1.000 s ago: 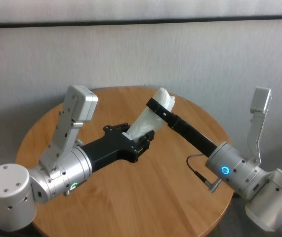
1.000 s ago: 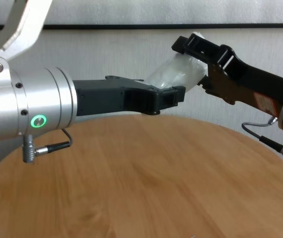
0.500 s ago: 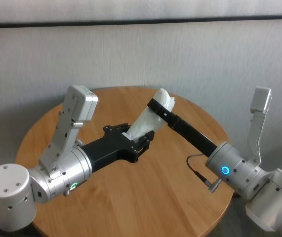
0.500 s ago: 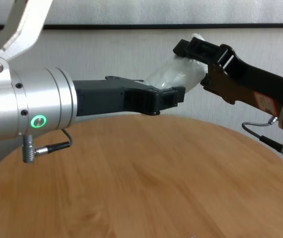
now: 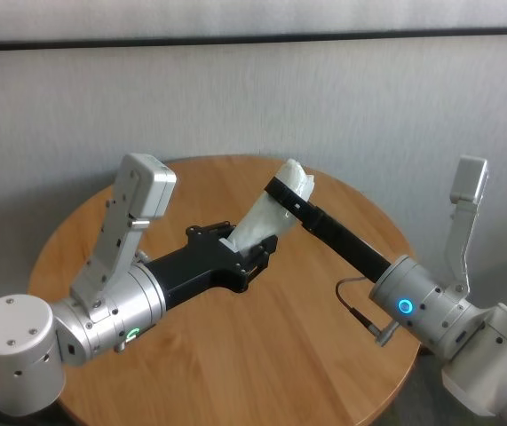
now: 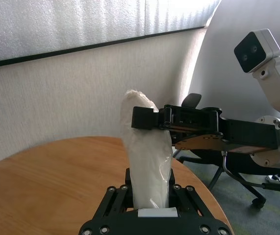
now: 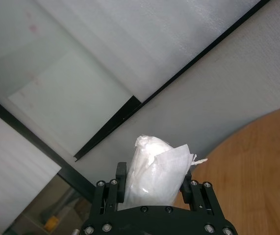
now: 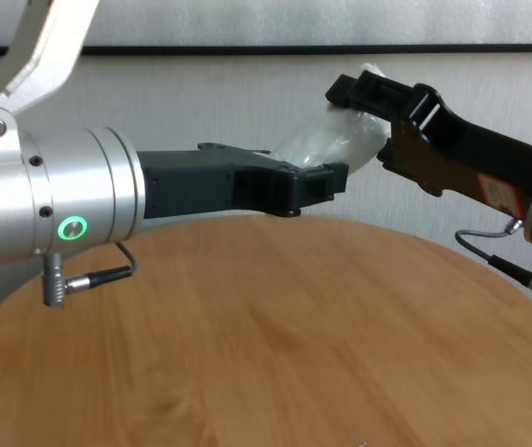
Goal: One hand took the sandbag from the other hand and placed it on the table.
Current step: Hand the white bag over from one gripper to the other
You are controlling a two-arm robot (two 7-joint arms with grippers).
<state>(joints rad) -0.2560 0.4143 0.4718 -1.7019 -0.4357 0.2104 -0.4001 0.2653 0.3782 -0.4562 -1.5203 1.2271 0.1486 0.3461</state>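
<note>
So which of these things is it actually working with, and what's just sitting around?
In the job:
- sandbag, gripped at both ends, held above the table
- left gripper
- right gripper
- table

Just around:
- office chair base on the floor behind

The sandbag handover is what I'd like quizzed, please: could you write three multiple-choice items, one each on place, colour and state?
1. Where is the sandbag?
A. lying on the table
B. in the air above the table
C. on the floor

2. What colour is the ring light on the left arm's wrist?
A. green
B. red
C. white

3. How is the sandbag held?
A. by the left tool alone
B. by neither tool
C. by both, the right tool shut on its upper end

Answers: B, chest view shows clear space beneath; A, green glows there; C, each wrist view shows fingers clamping it.
</note>
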